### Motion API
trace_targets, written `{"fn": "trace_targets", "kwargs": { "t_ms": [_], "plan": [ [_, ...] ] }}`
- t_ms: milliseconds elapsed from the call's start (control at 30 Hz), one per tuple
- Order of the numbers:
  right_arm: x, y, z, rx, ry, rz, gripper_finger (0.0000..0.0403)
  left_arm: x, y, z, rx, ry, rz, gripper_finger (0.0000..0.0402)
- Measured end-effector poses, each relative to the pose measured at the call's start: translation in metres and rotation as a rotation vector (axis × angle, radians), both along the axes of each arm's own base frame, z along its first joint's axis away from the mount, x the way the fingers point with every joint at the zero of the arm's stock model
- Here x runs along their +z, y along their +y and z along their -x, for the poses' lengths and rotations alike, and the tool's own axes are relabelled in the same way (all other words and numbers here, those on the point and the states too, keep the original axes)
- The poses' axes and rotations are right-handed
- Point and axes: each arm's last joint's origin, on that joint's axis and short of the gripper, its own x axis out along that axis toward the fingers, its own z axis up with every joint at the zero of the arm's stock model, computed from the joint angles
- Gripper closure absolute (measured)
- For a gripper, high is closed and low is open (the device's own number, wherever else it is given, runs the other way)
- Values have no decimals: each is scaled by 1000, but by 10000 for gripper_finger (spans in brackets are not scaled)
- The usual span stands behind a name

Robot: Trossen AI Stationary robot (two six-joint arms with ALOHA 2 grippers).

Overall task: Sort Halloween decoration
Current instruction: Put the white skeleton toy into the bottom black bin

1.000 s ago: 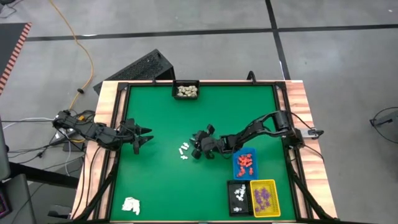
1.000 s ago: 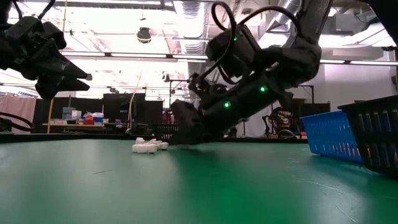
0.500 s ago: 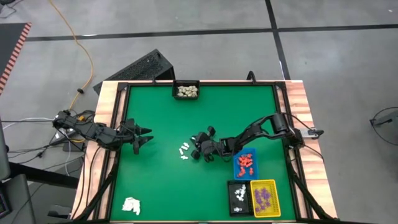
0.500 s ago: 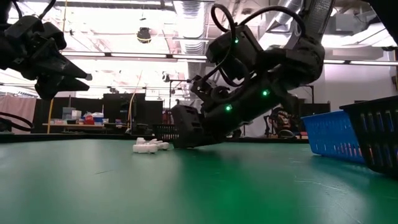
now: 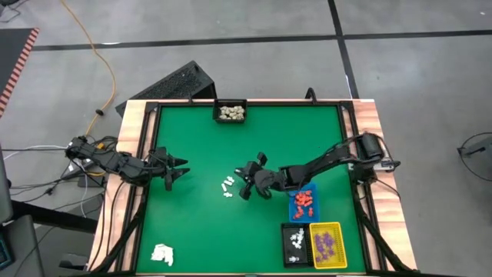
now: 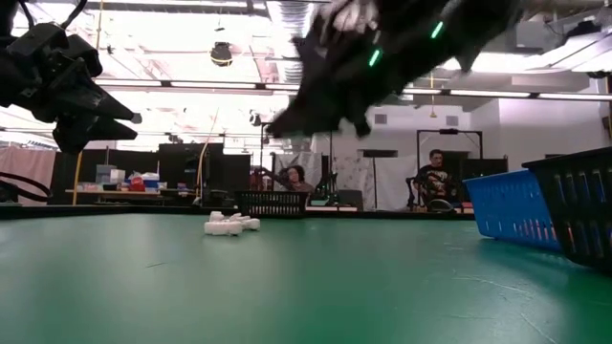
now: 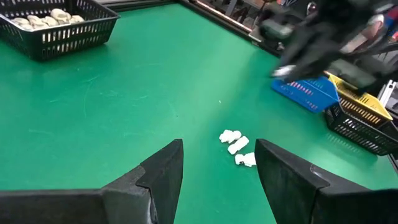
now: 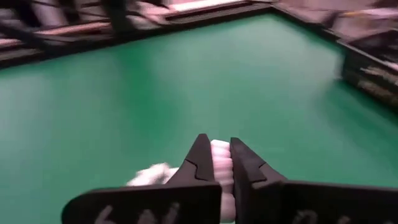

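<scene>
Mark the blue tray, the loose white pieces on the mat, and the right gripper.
blue tray [image 5: 302,202]: high view, its red-filled middle.
loose white pieces [image 5: 227,186]: high view, cluster's middle.
right gripper [image 8: 215,157]: right wrist view, between fingers shut on a white piece.

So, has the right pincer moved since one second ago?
Yes. In the low view the right pincer has risen off the green table, away from the white pieces, shut on one white piece.

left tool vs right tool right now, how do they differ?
The left tool is open and empty; the right tool is shut on a white piece. The left hangs near the table's left edge; the right is mid-table, raised above the loose white pieces. Both are dark and two-fingered.
</scene>
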Motion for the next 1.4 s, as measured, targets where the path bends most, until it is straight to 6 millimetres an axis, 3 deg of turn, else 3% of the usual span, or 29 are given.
{"fn": "trace_targets", "kwargs": {
  "t_ms": [133,333,500,700,967,1400],
  "plan": [
    [32,23,25,181,53,-108,388,0,0,0,0,0,1,213],
    [58,68,79,405,240,-375,388,0,0,0,0,0,1,213],
    [61,108,114,456,346,-517,387,0,0,0,3,1,0,213],
    [53,140,135,446,419,-643,380,0,0,0,7,1,-1,213],
    [33,145,152,297,613,-681,369,0,0,0,8,1,-2,213],
    [32,133,144,279,685,-759,244,0,0,0,8,0,-2,213]
  ]
}}
